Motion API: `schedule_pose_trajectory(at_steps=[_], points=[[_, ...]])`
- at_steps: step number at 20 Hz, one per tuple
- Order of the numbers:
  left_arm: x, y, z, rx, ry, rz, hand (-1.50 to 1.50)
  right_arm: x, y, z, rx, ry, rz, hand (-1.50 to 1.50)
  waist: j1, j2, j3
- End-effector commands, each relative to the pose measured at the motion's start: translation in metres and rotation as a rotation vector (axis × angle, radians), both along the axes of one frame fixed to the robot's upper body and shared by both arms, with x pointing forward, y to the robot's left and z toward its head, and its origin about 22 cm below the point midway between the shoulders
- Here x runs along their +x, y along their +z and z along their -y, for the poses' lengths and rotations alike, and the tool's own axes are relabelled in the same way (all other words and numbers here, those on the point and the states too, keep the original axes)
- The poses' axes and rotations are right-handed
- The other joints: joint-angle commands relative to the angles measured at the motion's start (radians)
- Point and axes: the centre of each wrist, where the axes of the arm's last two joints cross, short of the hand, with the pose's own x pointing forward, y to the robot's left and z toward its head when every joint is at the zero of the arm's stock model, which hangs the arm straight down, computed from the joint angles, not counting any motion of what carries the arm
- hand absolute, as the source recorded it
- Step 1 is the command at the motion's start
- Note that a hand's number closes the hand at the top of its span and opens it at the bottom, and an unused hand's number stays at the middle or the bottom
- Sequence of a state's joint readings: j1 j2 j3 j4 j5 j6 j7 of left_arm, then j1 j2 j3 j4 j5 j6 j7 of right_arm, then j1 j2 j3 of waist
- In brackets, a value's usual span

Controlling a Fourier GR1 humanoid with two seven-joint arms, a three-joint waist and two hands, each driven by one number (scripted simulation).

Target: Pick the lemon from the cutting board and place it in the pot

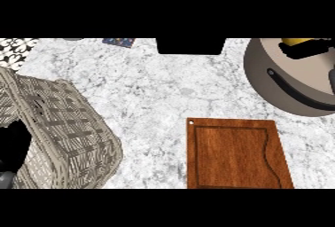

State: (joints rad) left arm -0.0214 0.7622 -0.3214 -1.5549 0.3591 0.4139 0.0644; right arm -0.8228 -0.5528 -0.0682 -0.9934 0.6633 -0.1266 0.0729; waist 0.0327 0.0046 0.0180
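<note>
You see the right hand (313, 49) over the pot (271, 84) at the worktop's (163, 88) far right corner, fingers curled round the lemon (300, 41); the cutting board (235, 153) lies bare. The left hand (13, 144) rests at the left edge; I cannot tell its state.

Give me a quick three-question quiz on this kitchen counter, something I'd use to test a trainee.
1. True or false: the yellow lemon lies on the brown wooden cutting board.
2. What stands at the view's left edge?
A. a woven wicker basket
B. a glass jar
C. a steel kettle
3. Fill in: the lemon shows at the upper right, over the ____.

Key:
1. False, the board is bare.
2. A.
3. round grey pot.
</note>
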Motion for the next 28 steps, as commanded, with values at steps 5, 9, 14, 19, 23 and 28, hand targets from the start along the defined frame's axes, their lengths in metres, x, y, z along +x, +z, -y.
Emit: schedule_pose_trajectory(at_steps=[5,9,14,19,23,28], points=[[0.013,-0.005,0.007,-0.044,-0.005,0.03,0.0,0.028,-0.006,0.036,-0.017,-0.016,-0.033,1.5,0.033,0.024,-0.016],[0.012,-0.014,0.026,-0.055,-0.039,0.033,0.0,0.029,-0.026,0.043,-0.123,-0.029,-0.075,1.5,0.038,0.032,-0.016],[0.013,-0.004,0.018,-0.055,-0.048,0.038,0.0,0.036,-0.044,0.035,0.005,-0.042,-0.114,1.5,0.064,0.038,-0.014],[0.017,0.002,0.021,-0.053,-0.05,0.029,0.0,0.035,-0.05,0.043,0.124,0.003,-0.16,-1.5,0.06,0.043,-0.013],[0.012,-0.011,0.023,-0.036,-0.053,0.028,0.0,0.035,-0.054,0.041,0.167,0.045,-0.132,-1.5,0.066,0.045,-0.013],[0.012,-0.009,0.026,-0.069,-0.066,0.022,0.0,0.036,-0.048,0.042,0.31,0.097,0.039,-1.5,0.058,0.041,-0.011]])
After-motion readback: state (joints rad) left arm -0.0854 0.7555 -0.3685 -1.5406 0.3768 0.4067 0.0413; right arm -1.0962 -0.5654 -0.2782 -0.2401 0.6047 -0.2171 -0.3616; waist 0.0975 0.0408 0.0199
